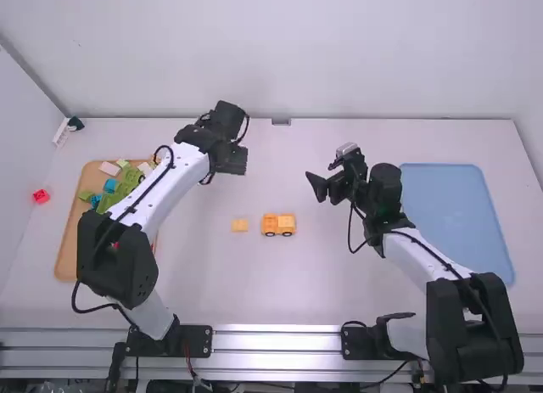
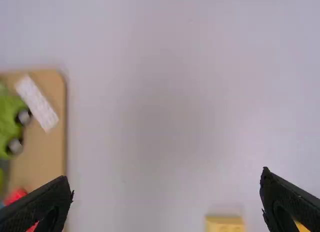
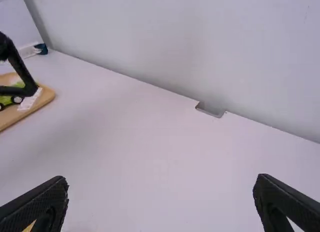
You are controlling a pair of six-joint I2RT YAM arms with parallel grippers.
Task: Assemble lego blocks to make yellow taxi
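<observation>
1. Set your clock on the yellow wheeled taxi assembly [image 1: 278, 225], mid-table, 12 pointing away from the camera.
2. At 9 o'clock, far out, note one loose red plastic block [image 1: 41, 196], apart from the tray.
3. Nearer at 9, note one tan wooden tray [image 1: 68, 240]. It probably keeps spare colours out of your build area; count two white plates [image 2: 37, 103] [image 1: 109, 168] on it, plus green, blue and red pieces.
4. At 11, your left gripper [image 2: 167, 186] stands wide open, holding nothing, presumably to leave the work accessible.
5. Just beside the assembly at 9, find one small yellow block [image 1: 240, 225], likely staged as the next part. Two black wheels show on the assembly, upright for stacking.
6. At 2, your right gripper [image 3: 160, 184] is spread wide, holding nothing.
7. At 3, find one blue rectangular tray [image 1: 458, 219].
</observation>
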